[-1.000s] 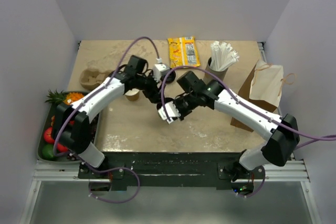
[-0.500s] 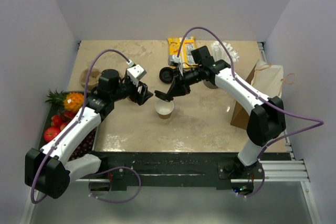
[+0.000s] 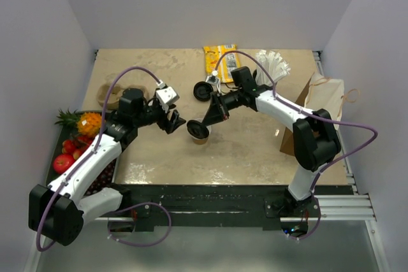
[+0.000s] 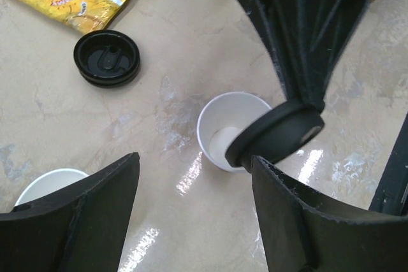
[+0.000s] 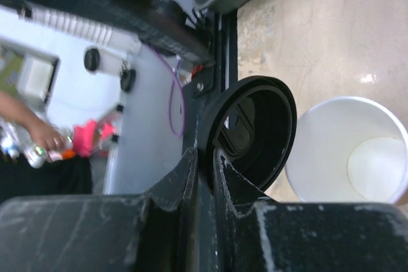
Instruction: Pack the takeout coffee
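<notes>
One kraft paper cup [image 3: 204, 136] stands open mid-table; it also shows in the left wrist view [image 4: 220, 133] and in the right wrist view [image 5: 357, 151]. My right gripper [image 3: 207, 119] is shut on the rim of a black lid [image 5: 258, 128] and holds it tilted at the cup's rim [image 4: 280, 137]. My left gripper [image 3: 175, 121] is open and empty just left of the cup, its fingers [image 4: 83, 221] apart from it. A second black lid [image 3: 203, 91] lies upside down on the table. A second cup [image 4: 48, 183] stands under my left wrist.
The cardboard carrier [image 3: 107, 95] lies at the far left. A yellow snack bag [image 3: 222, 62] and the grey cup of straws [image 3: 268, 71] are at the back. A brown paper bag [image 3: 322, 103] stands on the right. A fruit tray [image 3: 56, 183] is off the left edge.
My right gripper has turned the lid at the cup's rim. My left gripper has edged a little away from the cup.
</notes>
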`<action>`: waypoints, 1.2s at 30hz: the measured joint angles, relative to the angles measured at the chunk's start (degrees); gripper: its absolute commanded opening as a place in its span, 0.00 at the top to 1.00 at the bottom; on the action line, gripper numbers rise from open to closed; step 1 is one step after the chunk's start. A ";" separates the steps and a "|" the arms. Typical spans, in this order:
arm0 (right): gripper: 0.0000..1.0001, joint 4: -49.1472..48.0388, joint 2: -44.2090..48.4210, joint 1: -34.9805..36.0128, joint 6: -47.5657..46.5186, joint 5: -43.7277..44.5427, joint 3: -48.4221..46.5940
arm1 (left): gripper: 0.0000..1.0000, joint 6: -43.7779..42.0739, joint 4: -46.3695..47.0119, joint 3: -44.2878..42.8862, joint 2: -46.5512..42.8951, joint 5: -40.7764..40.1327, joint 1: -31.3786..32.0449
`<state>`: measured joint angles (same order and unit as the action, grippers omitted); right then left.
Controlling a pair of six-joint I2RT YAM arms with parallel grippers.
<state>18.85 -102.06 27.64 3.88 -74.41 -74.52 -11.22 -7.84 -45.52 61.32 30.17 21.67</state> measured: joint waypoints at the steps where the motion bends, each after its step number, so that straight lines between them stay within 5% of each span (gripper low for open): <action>1: 1.00 -2.64 -0.02 -0.37 2.97 0.02 1.20 | 0.25 -0.37 -0.20 0.00 0.04 0.79 0.02; 12: 1.00 -14.40 -4.48 -2.05 15.80 0.31 2.62 | 0.26 -1.68 -0.37 -0.02 5.51 3.96 1.68; 36: 0.94 -13.44 -6.36 -3.93 16.65 3.21 2.08 | 0.26 -1.36 6.69 -0.70 13.33 3.98 4.31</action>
<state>5.41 -108.42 23.70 20.53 -71.20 -72.44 -12.58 -1.15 -46.22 74.65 34.15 25.98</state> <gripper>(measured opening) 0.138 0.741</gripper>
